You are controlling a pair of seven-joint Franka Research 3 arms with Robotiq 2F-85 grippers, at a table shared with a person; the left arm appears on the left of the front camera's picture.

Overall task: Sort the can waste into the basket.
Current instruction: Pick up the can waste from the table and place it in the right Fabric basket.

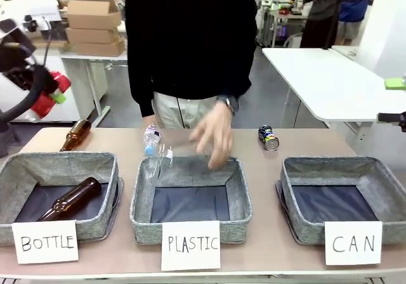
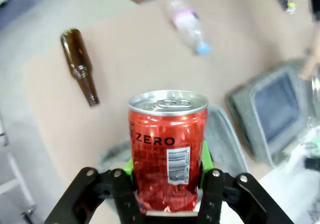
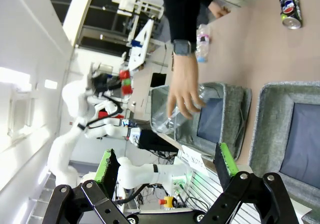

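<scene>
The red can [image 2: 167, 134], silver top up and marked "ZERO", is held by my left gripper [image 2: 167, 166], which is shut on it between its green pads. In the front view that gripper [image 1: 45, 97] hangs high at the far left, above the table's left end. The crushed dark-blue can [image 1: 268, 137] lies on the table behind the grey basket [image 1: 288, 192] lettered "CAN", which holds nothing. My right gripper [image 3: 166, 163] stands wide open with nothing between its fingers, off the table's right side, and one green pad [image 1: 394, 83] shows at the picture's right edge.
A person's hand [image 1: 212, 141] holds a clear plastic bottle [image 1: 158, 160] over the "PLASTIC" basket [image 1: 238, 198]. Another clear bottle [image 1: 151, 138] lies behind it. One brown bottle [image 1: 75, 134] lies on the table, another [image 1: 70, 200] in the "BOTTLE" basket [image 1: 19, 170].
</scene>
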